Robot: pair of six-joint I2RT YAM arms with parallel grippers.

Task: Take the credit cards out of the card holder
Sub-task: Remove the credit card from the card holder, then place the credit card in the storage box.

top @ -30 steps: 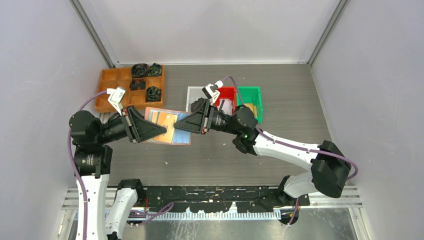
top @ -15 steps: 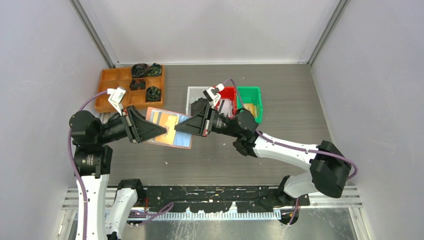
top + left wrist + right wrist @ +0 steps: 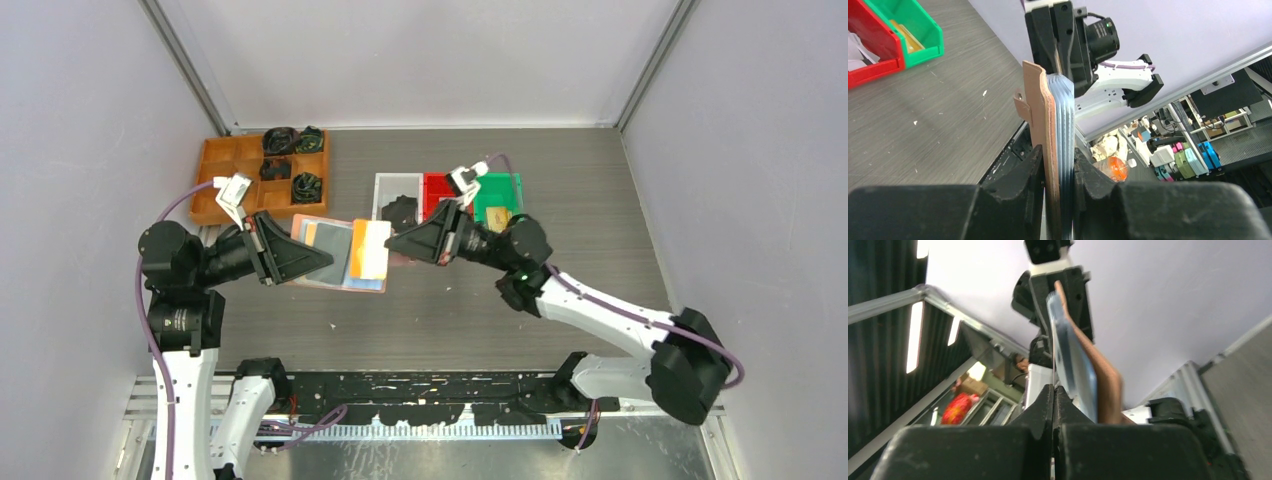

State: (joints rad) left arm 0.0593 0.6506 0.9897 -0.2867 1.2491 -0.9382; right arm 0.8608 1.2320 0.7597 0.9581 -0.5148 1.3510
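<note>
The card holder (image 3: pixel 330 245), brown-backed with blue pockets, hangs above the table with my left gripper (image 3: pixel 322 262) shut on its left end. An orange credit card (image 3: pixel 371 250) sticks out of its right side, and my right gripper (image 3: pixel 393 243) is shut on that card's right edge. The left wrist view has the holder (image 3: pixel 1042 125) edge-on between my left fingers (image 3: pixel 1035 170), with the right gripper behind it. In the right wrist view my right gripper (image 3: pixel 1053 392) pinches the thin card edge, and the holder (image 3: pixel 1083 365) stands just beyond.
An orange compartment tray (image 3: pixel 222 165) with black items lies at the back left. A clear bin (image 3: pixel 383 183), a red bin (image 3: pixel 436 186) and a green bin (image 3: pixel 500 192) stand in a row behind the grippers, with cards in the green one.
My right gripper has drawn back to the right, pulling the orange card partway out of the holder. The left gripper and the holder have stayed in place.
</note>
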